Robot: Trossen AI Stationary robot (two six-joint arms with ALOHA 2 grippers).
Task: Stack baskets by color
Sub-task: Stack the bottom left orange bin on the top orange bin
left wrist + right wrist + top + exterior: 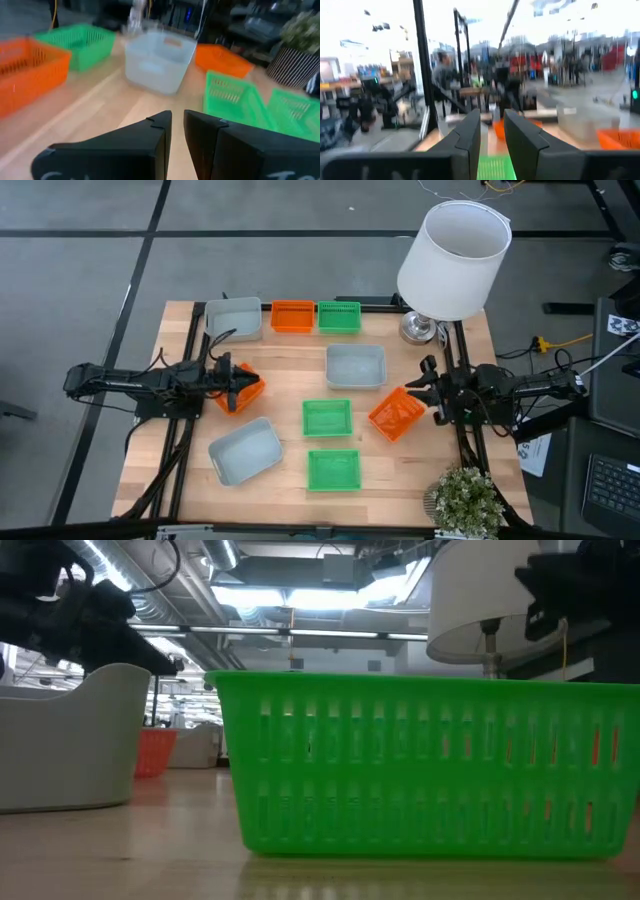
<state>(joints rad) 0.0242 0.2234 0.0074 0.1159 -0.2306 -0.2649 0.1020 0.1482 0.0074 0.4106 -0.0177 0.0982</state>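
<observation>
1. Nine small baskets sit on the wooden table [280,360], all open-topped and empty, none stacked.
2. Along the far edge stand a grey basket [234,318], an orange basket [292,316] and a green basket [339,316], side by side.
3. Mid-table: a second grey basket [355,366], with a green one [327,418] nearer the front.
4. At the front sit a tilted grey basket [245,450] and another green one [333,469].
5. The left gripper [232,386] is over an orange basket [247,392]; its fingers [150,145] stand a narrow slit apart, and whether they pinch the rim I cannot tell.
6. The right gripper [428,390] is beside a tilted orange basket [396,414], fingers [465,145] narrowly parted; grip unclear.
7. A white lamp [452,260] and a potted plant [466,498] flank the right side.
</observation>
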